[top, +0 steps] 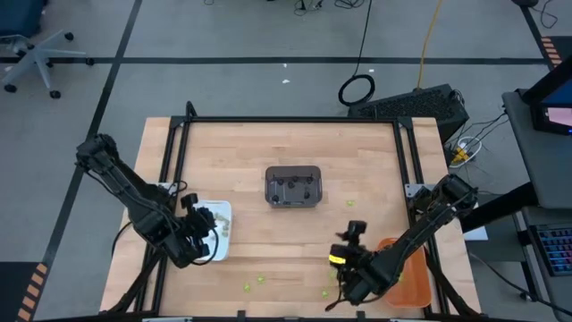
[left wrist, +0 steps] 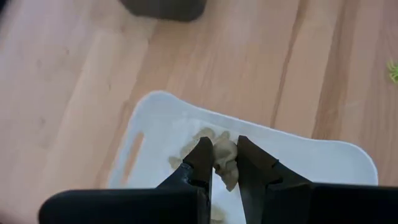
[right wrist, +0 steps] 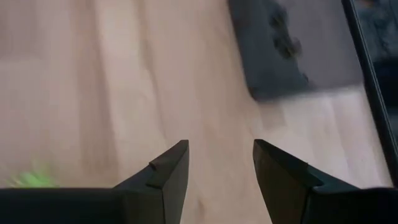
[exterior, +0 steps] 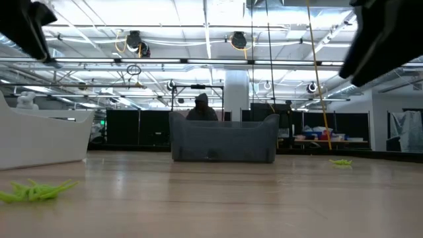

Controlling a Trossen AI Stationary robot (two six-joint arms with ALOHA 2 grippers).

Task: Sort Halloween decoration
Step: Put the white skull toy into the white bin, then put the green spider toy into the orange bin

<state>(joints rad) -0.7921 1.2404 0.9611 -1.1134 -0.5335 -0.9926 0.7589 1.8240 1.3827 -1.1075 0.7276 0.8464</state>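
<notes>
The Halloween decoration is spread over a wooden table (top: 295, 241): green pieces (top: 253, 283) lie on the bare wood at the lower middle of the high view, another green piece (top: 350, 204) is right of centre, and a green piece (exterior: 33, 191) shows at the lower left of the low view. The table has a black frame, and around it there is a grey floor with black lines. In the low view the room behind has bright ceiling lights, and a person stands far behind the grey tray.

The left gripper (left wrist: 225, 158) is over the white tray (top: 218, 234) at the left of the high view. Its fingers are narrow and they pinch a tan piece (left wrist: 225, 157). More tan pieces (left wrist: 202, 135) lie in this tray under it.

The right gripper (right wrist: 219, 162) hangs over bare wood at the lower right of the high view. Its fingers are apart and hold nothing.

The grey tray (top: 293, 186) is in the centre and holds dark pieces (top: 288, 187). The orange tray (top: 413, 282) is at the lower right, partly under the right arm; its contents cannot be seen clearly.
</notes>
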